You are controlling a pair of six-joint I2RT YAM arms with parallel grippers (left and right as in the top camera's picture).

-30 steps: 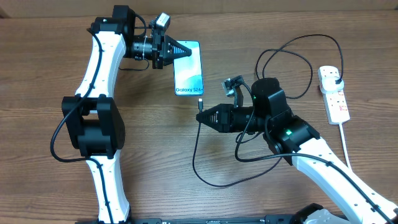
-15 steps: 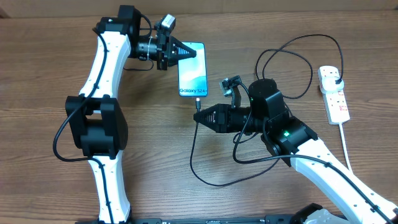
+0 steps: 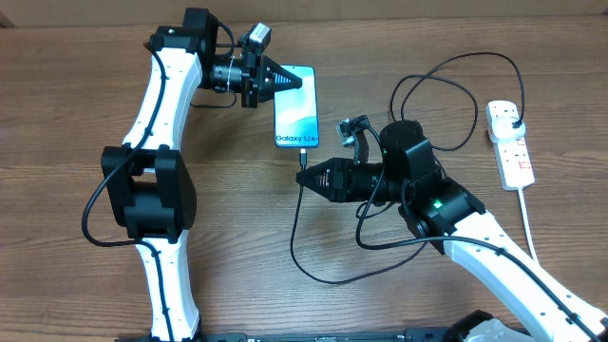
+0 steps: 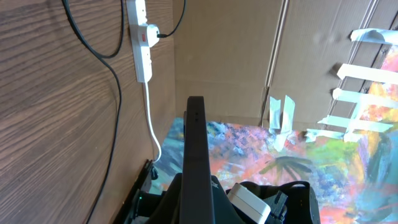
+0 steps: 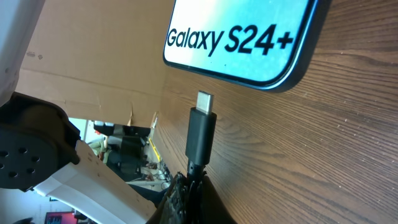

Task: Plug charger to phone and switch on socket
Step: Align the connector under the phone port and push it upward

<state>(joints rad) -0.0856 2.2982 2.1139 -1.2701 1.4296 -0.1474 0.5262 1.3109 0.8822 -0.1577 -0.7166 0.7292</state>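
The phone (image 3: pixel 293 106), a slim rectangular slab with a lit light blue screen and a dark frame, is held screen-up above the brown wood-grain surface (image 3: pixel 228 266), in its far half and a little left of the middle. Its long axis runs from the far edge toward the near edge with a slight slant. The end with the dark lettering, where the port should be, faces the near edge.

The charger (image 5: pixel 200 134), a thin black cable with a small black connector and a metal tip, is aimed at that end. The connector lies nearly in line with the phone's long axis, tip toward the far edge. The tip sits just short of the frame, not yet in.

The right claw (image 3: pixel 306 177) is clamped tight on the cable just behind the connector and reaches in crosswise from the right. That placement probably keeps the tip free to slide forward.

The left claw (image 3: pixel 296 83) is fully closed and holds the phone. Its tip lies over the phone's far end, likely to brace it against the push.

The socket (image 3: pixel 513 152), a white oblong power strip with red switch marks, lies lengthwise along the right edge. The charger's black plug (image 3: pixel 511 116) is at its far end.
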